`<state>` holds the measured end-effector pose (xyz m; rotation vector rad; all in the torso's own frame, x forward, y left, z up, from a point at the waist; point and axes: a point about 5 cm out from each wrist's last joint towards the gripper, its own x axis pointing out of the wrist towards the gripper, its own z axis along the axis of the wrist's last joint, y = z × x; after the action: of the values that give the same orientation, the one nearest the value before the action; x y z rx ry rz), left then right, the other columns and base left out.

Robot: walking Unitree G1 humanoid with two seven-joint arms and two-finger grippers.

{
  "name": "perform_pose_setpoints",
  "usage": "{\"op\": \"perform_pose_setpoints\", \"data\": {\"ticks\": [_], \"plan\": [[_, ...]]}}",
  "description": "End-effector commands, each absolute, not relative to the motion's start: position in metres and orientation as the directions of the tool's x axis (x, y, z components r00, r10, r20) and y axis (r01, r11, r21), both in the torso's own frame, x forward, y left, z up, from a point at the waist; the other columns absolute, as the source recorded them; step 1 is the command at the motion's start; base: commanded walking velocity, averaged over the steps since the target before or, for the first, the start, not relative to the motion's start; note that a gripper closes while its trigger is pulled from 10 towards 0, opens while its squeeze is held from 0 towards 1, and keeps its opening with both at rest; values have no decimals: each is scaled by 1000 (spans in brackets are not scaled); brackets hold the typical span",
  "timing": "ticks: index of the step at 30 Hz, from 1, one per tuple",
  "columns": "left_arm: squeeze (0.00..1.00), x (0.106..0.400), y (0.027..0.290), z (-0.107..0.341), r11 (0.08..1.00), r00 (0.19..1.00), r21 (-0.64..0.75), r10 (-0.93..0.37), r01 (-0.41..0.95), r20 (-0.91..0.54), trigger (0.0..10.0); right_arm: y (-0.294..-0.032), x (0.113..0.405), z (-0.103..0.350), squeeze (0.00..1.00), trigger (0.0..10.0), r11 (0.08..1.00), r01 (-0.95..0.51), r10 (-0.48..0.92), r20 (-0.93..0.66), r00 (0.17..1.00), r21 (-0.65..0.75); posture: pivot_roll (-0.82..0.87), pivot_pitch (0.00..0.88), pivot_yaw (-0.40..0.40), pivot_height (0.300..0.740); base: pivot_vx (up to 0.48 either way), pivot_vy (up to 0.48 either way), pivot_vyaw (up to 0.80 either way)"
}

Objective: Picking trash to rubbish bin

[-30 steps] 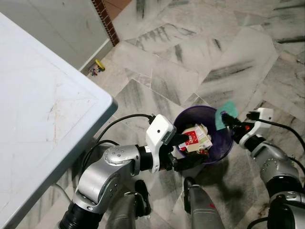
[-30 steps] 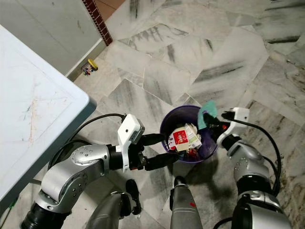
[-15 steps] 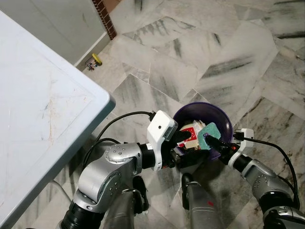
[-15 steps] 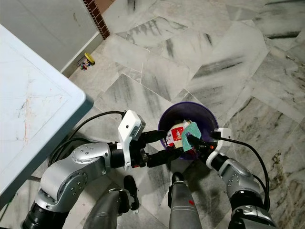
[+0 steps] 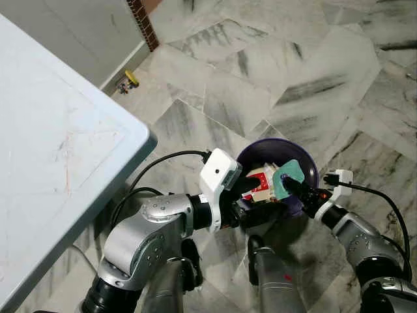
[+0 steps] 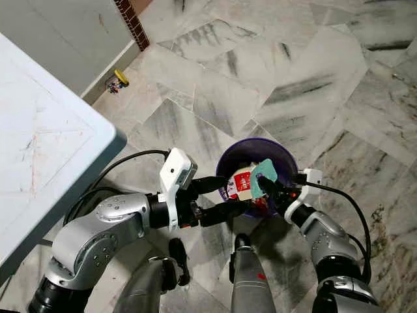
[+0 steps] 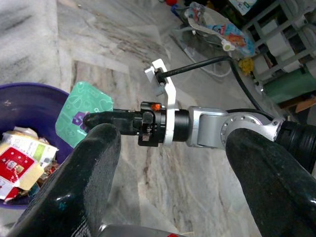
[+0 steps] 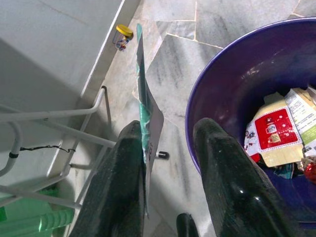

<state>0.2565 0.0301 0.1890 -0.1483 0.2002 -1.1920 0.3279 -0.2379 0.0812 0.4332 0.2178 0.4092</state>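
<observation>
Dropping card | right gripper (image 5: 288, 185) looks parted, green card (image 5: 287, 176) against 1 finger, over bin (image 5: 306, 156) at 3 o'clock rim | left gripper (image 5: 259, 199) spread, empty | shift inward before release.

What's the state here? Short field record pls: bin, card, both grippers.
bin: purple bin on the marble floor, holding a red-and-white carton and other trash
card: green card over the bin's opening, not yet dropped
right gripper: right gripper over the bin; card lies against one finger, jaws apart
left gripper: left gripper at the bin's near rim, jaws open, holding nothing
table: white table on the robot's left
</observation>
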Motion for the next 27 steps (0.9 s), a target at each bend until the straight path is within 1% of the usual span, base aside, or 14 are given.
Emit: {"op": "perform_pose_setpoints", "data": {"ticks": [1, 13, 14, 16, 17, 22, 23, 24, 27], "plan": [[0, 251, 31, 185, 357, 348, -244, -934, 902, -79, 10000, -238, 316, 63, 1000, 10000, 823, -304, 429, -176, 886, 481, -99, 565, 128, 740, 0, 0, 0], [0, 250, 30, 186, 350, 343, -258, -936, 900, -76, 10000, -238, 315, 61, 1000, 10000, 822, -319, 449, -192, 873, 472, -103, 565, 129, 740, 0, 0, 0], [0, 250, 30, 186, 350, 342, -258, -936, 900, -76, 10000, -238, 314, 61, 227, 10000, 823, -318, 448, -193, 873, 470, -103, 568, 129, 740, 0, 0, 0], [0, 250, 30, 186, 350, 342, -257, -936, 901, -77, 10000, -239, 314, 61, 227, 10000, 822, -318, 448, -191, 873, 471, -103, 569, 129, 740, 0, 0, 0], [0, 250, 30, 186, 349, 342, -259, -937, 900, -76, 10000, -239, 314, 61, 0, 10000, 822, -317, 446, -190, 875, 473, -104, 570, 130, 740, 0, 0, 0], [0, 250, 30, 186, 348, 341, -263, -937, 900, -75, 10000, -242, 313, 60, 0, 10000, 831, -303, 432, -199, 880, 467, -103, 573, 131, 740, 0, 0, 0], [0, 250, 30, 186, 349, 341, -262, -937, 900, -76, 10000, -242, 313, 60, 824, 10000, 829, -301, 433, -200, 879, 471, -102, 574, 130, 740, 0, 0, 0], [0, 250, 30, 186, 348, 341, -264, -937, 900, -75, 10000, -243, 312, 60, 1000, 10000, 826, -299, 433, -199, 879, 477, -103, 577, 130, 740, 0, 0, 0], [0, 250, 30, 186, 348, 341, -266, -937, 899, -73, 10000, -244, 312, 60, 1000, 10000, 827, -291, 426, -198, 883, 481, -102, 580, 129, 740, 0, 0, 0]]}}
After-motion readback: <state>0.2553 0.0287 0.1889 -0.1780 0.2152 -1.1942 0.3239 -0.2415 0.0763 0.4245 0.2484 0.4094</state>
